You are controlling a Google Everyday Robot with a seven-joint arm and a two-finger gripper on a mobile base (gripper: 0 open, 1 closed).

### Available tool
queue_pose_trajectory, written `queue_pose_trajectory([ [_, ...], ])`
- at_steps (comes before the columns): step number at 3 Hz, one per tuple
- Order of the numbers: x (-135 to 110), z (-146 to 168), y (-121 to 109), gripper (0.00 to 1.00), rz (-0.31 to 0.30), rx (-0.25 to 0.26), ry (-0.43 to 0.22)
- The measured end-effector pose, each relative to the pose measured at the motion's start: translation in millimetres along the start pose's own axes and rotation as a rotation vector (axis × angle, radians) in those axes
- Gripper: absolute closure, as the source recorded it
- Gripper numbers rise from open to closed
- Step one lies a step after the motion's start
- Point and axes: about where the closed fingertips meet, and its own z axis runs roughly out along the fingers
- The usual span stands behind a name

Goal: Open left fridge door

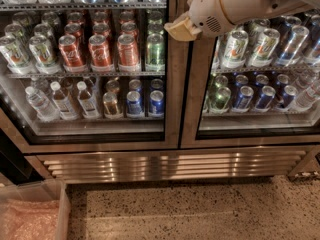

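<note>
The left fridge door (173,104) is a tall glass pane in a brushed steel frame and stands shut. Through it I see red and green cans on the middle shelf and clear water bottles with more cans below. My gripper (181,29) is a tan tip on a white arm that reaches in from the upper right. It sits in front of the vertical steel strip where the two doors meet, at the height of the red cans' shelf. The right glass door (194,109) shows green-and-white and blue cans.
A steel vent grille (170,165) runs under both doors. Speckled floor (200,209) lies in front. A clear bin with pink wrap (30,216) stands at the lower left, and a dark gap is left of the fridge.
</note>
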Motion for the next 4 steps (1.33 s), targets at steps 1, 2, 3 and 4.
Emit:
queue_pose_trajectory([
  [1, 4.8, -5.6, -4.1, 1.00, 0.000, 0.000, 0.000],
  [2, 8.0, -9.1, -10.1, 1.00, 0.000, 0.000, 0.000],
  [3, 10.3, -13.5, -21.8, 1.00, 0.000, 0.000, 0.000],
  [4, 10.3, -13.6, -22.0, 1.00, 0.000, 0.000, 0.000],
])
